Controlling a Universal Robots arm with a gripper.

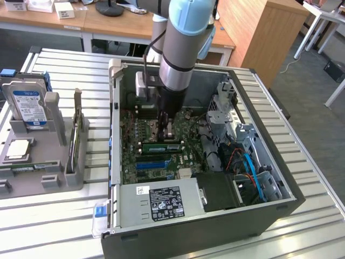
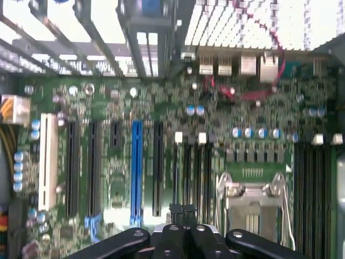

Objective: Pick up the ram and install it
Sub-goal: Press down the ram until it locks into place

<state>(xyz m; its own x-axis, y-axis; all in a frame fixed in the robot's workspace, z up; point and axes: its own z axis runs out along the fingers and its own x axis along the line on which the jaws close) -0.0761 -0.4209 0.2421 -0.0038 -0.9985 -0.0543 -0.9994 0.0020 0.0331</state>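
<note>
Pincer: black two-finger gripper (image 2: pixel 183 211) pressed together, empty, over motherboard.
Ram: long green circuit-board stick (image 1: pixel 161 147) lying in case, just toward six o'clock from pincer.
Axis: nine-to-three in exterior view.

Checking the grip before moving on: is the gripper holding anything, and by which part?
Nothing is held: the gripper is shut, fingertips pressed together with nothing between them, above the motherboard.
</note>
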